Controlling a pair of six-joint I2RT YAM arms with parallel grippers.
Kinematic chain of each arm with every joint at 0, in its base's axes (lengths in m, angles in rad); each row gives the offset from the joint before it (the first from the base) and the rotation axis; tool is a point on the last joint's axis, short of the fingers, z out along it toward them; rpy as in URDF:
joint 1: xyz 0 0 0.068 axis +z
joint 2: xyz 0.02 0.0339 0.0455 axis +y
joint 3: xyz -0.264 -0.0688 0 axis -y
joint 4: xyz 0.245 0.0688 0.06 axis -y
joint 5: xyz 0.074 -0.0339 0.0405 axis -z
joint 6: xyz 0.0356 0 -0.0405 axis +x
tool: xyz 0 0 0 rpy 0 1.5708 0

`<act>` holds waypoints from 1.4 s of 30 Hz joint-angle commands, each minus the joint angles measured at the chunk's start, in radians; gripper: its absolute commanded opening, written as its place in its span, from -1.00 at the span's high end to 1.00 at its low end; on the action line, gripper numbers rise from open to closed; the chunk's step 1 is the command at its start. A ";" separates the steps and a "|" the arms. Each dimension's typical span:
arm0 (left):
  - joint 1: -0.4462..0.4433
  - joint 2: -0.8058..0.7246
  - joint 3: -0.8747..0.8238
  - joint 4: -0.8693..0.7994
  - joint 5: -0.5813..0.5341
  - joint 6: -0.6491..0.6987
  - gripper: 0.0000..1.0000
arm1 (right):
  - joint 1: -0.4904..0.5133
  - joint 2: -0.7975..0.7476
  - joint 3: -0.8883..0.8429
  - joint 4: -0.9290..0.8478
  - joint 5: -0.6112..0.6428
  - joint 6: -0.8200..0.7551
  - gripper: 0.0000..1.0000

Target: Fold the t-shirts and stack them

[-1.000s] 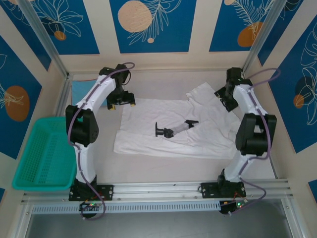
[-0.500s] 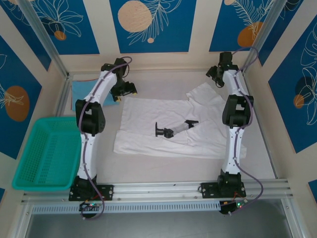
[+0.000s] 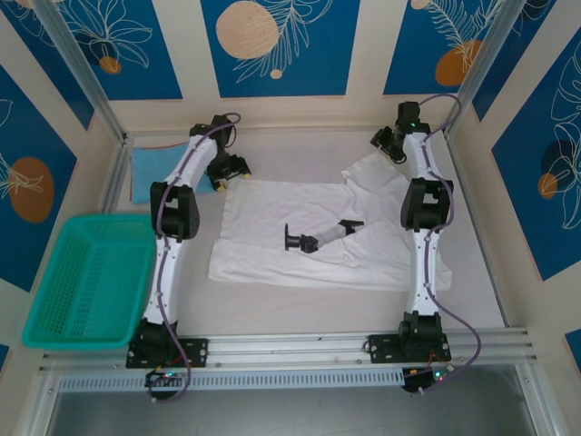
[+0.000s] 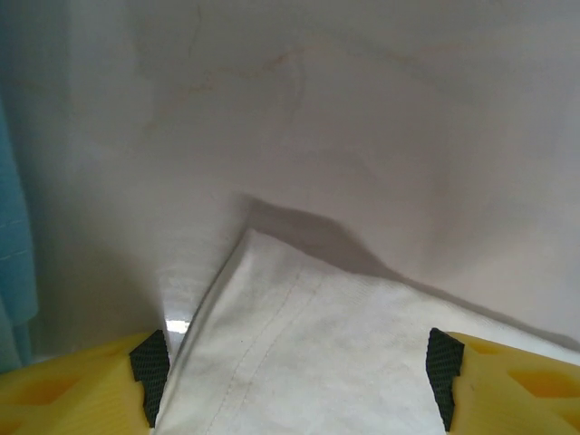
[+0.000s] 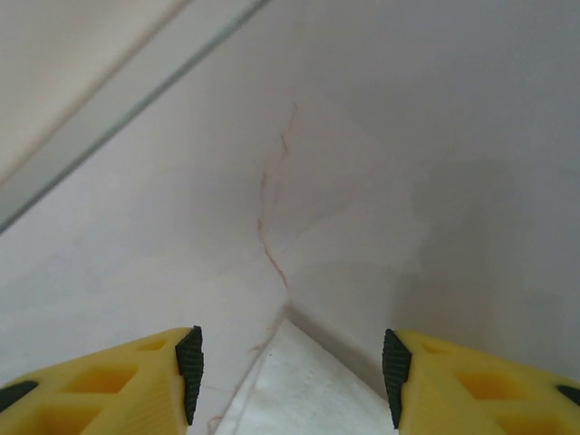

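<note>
A white t-shirt (image 3: 300, 232) with a black chest mark (image 3: 318, 238) lies spread flat in the middle of the table. A light-blue t-shirt (image 3: 148, 167) lies folded at the back left. My left gripper (image 3: 229, 172) hovers at the white shirt's far left corner. In the left wrist view that hemmed corner (image 4: 299, 353) lies between the wide-apart pads of the open left gripper (image 4: 296, 381), untouched. My right gripper (image 3: 384, 145) is over the shirt's far right sleeve tip. In the right wrist view the cloth tip (image 5: 304, 399) sits between the open right gripper's (image 5: 292, 373) pads, apart from both.
A teal mesh basket (image 3: 86, 282) stands at the table's left edge. Light-blue cloth (image 4: 14, 254) shows at the left border of the left wrist view. The back wall and metal frame posts stand close behind both grippers. Bare table lies in front of the white shirt.
Both arms have stretched toward the back of the table, bringing the grippers to the white shirt's far corners. Both sets of jaws have narrowed somewhat.
</note>
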 commanded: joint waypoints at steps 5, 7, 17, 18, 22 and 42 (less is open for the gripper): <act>0.025 0.031 0.025 -0.028 0.027 -0.023 -0.53 | 0.011 0.036 0.051 -0.034 -0.039 -0.028 -0.08; 0.026 0.039 0.021 -0.026 0.030 -0.025 -0.52 | 0.011 0.043 0.056 -0.035 -0.050 -0.033 -0.03; 0.029 0.058 0.015 -0.014 0.052 -0.037 -0.37 | 0.015 0.060 0.070 -0.055 -0.056 -0.052 0.27; 0.029 0.060 0.014 -0.014 0.055 -0.040 -0.37 | 0.014 0.060 0.068 -0.056 -0.056 -0.051 0.32; 0.029 0.057 0.015 -0.009 0.062 -0.041 -0.31 | 0.014 0.060 0.071 -0.056 -0.055 -0.050 0.50; 0.022 0.017 0.034 0.010 -0.020 -0.040 -0.35 | 0.010 0.017 0.089 -0.038 -0.072 -0.102 0.89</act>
